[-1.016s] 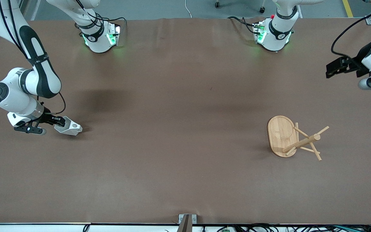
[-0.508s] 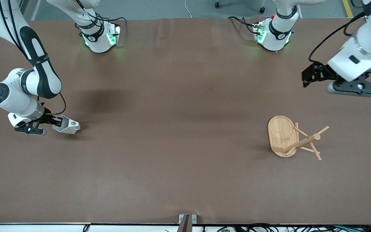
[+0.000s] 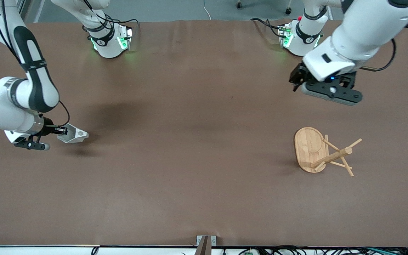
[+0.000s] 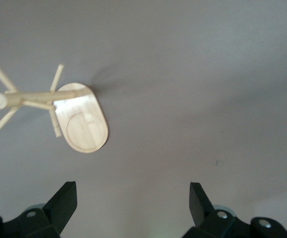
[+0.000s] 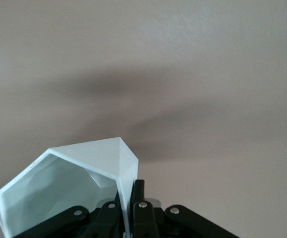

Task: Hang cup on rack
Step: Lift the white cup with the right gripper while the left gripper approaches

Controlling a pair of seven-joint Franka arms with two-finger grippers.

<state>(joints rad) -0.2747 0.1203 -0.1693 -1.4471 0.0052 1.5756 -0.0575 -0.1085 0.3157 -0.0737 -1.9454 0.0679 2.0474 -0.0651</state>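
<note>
Right wrist view, fingers [image 5: 128, 210] clamped on cup [image 5: 69, 188] rim, left fingers [image 4: 66, 201] spread wide, empty

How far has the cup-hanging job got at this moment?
Done: the right claw has gripped the white cup by its wall. In hand: the open left claw is over the table near the upright bamboo rack. Left: hanging the cup.

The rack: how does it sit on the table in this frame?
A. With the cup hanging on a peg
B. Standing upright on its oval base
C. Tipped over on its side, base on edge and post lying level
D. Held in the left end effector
B: the rack stands upright, its oval base flat on the table and its post rising from it; the cup is in the right end effector.
</note>
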